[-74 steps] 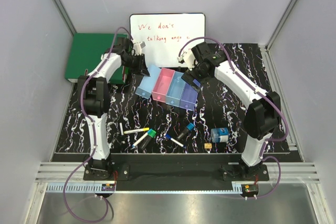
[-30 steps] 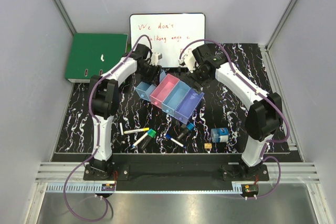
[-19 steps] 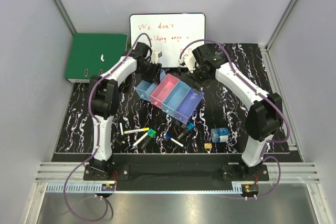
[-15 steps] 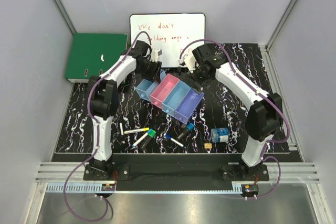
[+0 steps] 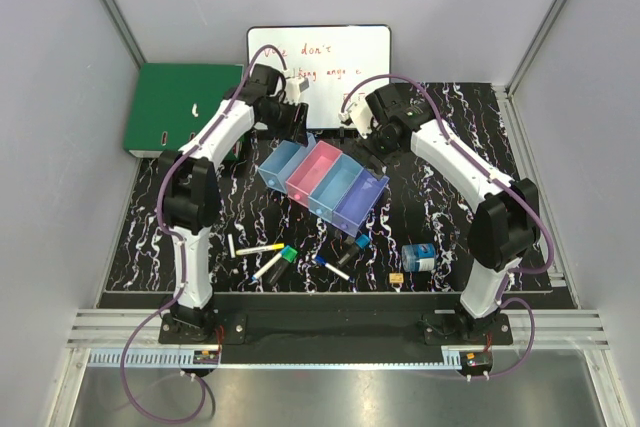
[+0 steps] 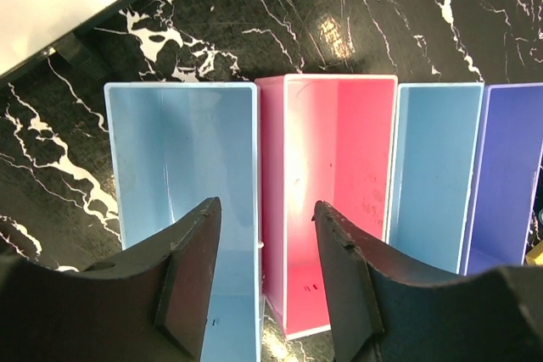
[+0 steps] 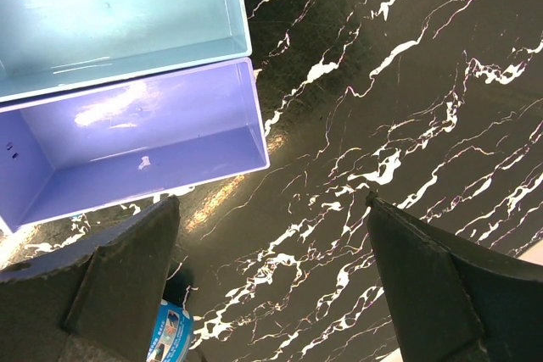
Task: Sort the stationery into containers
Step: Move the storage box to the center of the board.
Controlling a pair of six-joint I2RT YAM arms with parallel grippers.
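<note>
A flat green binder [image 5: 180, 107] lies at the far left. The left fingers [image 6: 191, 277] are spread apart, gripping nothing, over the wall between the first light-blue bin and the pink-red one. These belong to the row of four translucent plastic bins [image 5: 322, 179], set slantwise on the black marbled table [image 5: 440, 177]. The right fingers [image 7: 127, 277] gape wide beside the purple bin's end, holding nothing. Loose pens and markers [image 5: 270, 255], a stubby blue-white cylinder [image 5: 418, 257] and a tiny yellow piece [image 5: 396, 277] lie near the front edge, outside the bins.
</note>
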